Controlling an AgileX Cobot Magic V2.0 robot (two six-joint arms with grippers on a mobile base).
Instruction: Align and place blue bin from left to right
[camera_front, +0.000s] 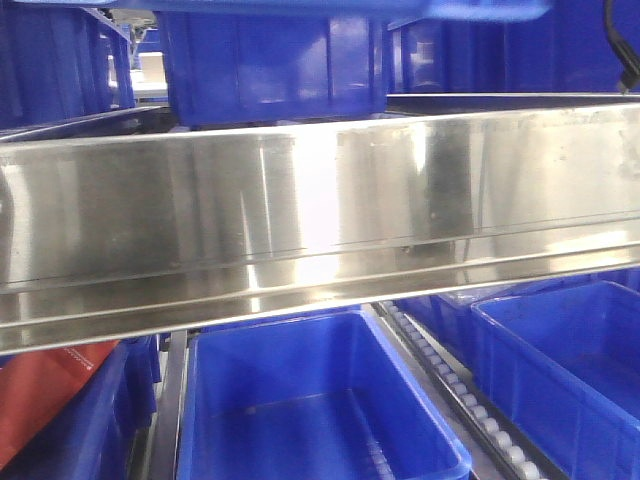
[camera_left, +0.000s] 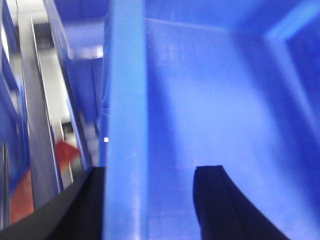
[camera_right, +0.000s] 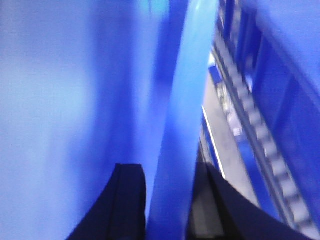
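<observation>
Your right gripper clamps the blue bin rim, roller track nearby; left gripper straddles it, grip unclear.

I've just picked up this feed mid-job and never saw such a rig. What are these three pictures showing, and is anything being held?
It is a two-armed robot on a wheeled base. The front camera looks at a rack: a shiny steel beam crosses the view. Beneath it are open blue crates and a roller track, with a red item at lower left. The other two cameras sit on the wrists. The left gripper has its black jaws either side of a wall of the blue bin; how tight is unclear. The right gripper looks closed on its rim.
</observation>
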